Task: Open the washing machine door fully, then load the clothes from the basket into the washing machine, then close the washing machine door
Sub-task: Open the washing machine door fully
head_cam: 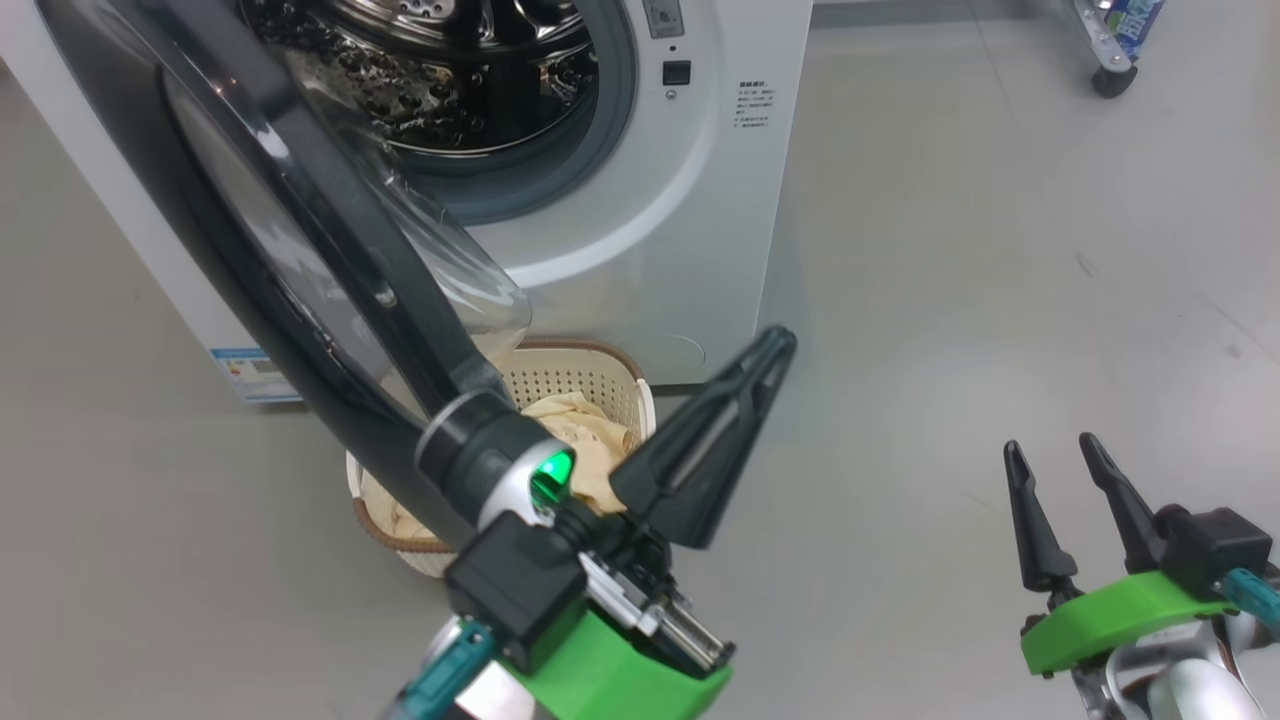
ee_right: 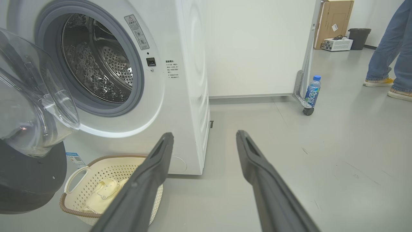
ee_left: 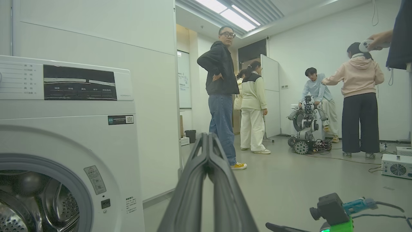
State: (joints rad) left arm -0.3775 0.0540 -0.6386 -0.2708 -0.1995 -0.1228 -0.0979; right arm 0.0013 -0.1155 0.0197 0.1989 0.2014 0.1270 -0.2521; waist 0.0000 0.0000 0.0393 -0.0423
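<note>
The washing machine (head_cam: 640, 230) stands with its steel drum (ee_right: 96, 64) exposed. The washing machine door (head_cam: 340, 200) is swung out to the left, its glass bowl (ee_right: 32, 96) hanging over the basket (head_cam: 560, 380). The basket (ee_right: 96, 175) sits on the floor against the machine's front and holds pale yellow clothes (head_cam: 585, 425) (ee_right: 103, 193). My left gripper (head_cam: 775, 345) is shut on nothing, just right of the basket and pointing up-right; its wrist covers the basket's near side. In its own view its fingers (ee_left: 208, 137) meet at the tips. My right gripper (head_cam: 1050, 455) (ee_right: 204, 135) stands open and free over bare floor, further right.
Several people (ee_left: 222, 96) and another wheeled robot (ee_left: 305, 129) stand in the room beyond the machine. A white fan unit (ee_left: 397, 166) sits on the floor. A blue-capped bottle (ee_right: 313, 91) rests by a partition's caster (ee_right: 308, 111). A person's legs (ee_right: 386, 48) are at far right.
</note>
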